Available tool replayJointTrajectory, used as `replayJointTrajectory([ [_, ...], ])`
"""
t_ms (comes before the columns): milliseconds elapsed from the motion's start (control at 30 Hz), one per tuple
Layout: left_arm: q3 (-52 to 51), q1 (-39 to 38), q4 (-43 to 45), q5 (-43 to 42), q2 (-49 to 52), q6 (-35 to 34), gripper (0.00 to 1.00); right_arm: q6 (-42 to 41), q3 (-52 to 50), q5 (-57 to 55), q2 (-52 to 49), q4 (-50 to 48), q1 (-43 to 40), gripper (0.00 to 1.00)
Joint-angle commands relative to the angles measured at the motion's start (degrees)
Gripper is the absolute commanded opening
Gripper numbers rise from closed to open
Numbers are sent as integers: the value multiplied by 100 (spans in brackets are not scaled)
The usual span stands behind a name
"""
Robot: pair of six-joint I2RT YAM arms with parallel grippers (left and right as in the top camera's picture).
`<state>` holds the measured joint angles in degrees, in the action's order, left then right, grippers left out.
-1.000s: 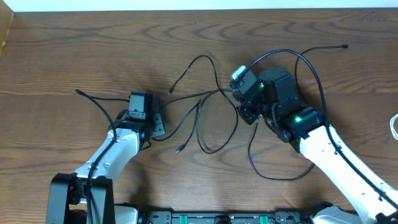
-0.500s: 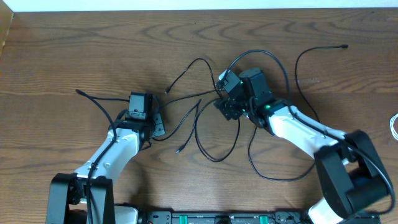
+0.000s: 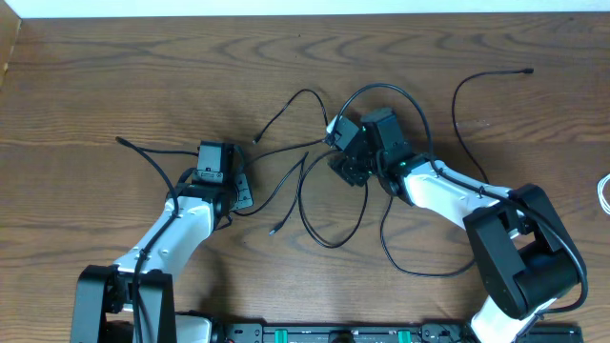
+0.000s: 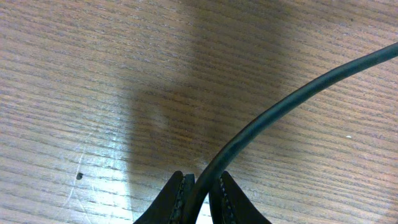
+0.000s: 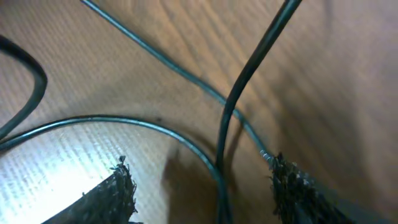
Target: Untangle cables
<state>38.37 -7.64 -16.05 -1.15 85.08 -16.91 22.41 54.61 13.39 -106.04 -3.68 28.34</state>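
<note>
the left gripper (image 4: 200,190) is closed on a black cable (image 4: 280,102) against the wooden table (image 3: 95,76), while the right gripper (image 5: 202,186) hangs open over the tangled black cables (image 3: 324,244) mid-table.

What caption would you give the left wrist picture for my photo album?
Left gripper pinches a black cable over the wooden table.

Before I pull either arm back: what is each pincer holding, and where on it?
Left pincer is shut on a black cable, pinched at its tips along the plain cord, no plug there. Right pincer is open, holding nothing.
</note>
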Motion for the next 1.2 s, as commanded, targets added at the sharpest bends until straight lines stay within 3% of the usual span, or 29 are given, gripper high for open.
replayJointTrajectory([
  [0, 11, 22, 7, 28, 46, -33, 17, 413, -33, 48, -210, -105, 24, 57],
  [67, 11, 22, 7, 26, 44, -33, 17, 457, -33, 50, -308, -184, 37, 50],
  [333, 11, 22, 9, 26, 44, -33, 17, 1051, -33, 46, -417, -380, 81, 55],
  [567, 11, 22, 7, 26, 46, -33, 17, 1071, -31, 44, -804, -826, 155, 47],
  [600, 11, 22, 9, 28, 46, -33, 21, 1078, -31, 9, -833, -881, 184, 45],
  [667, 11, 22, 9, 26, 46, -33, 22, 1156, -28, 9, -835, -909, 229, 37],
  [767, 11, 22, 9, 26, 44, -33, 22, 1152, -17, -116, -815, -986, 275, 1],
  [933, 11, 22, 9, 26, 46, -33, 22, 693, 46, -538, -214, -984, 299, 1],
  [1167, 11, 22, 7, 26, 46, -33, 22, 420, 46, -621, 1725, -433, 271, 1],
])
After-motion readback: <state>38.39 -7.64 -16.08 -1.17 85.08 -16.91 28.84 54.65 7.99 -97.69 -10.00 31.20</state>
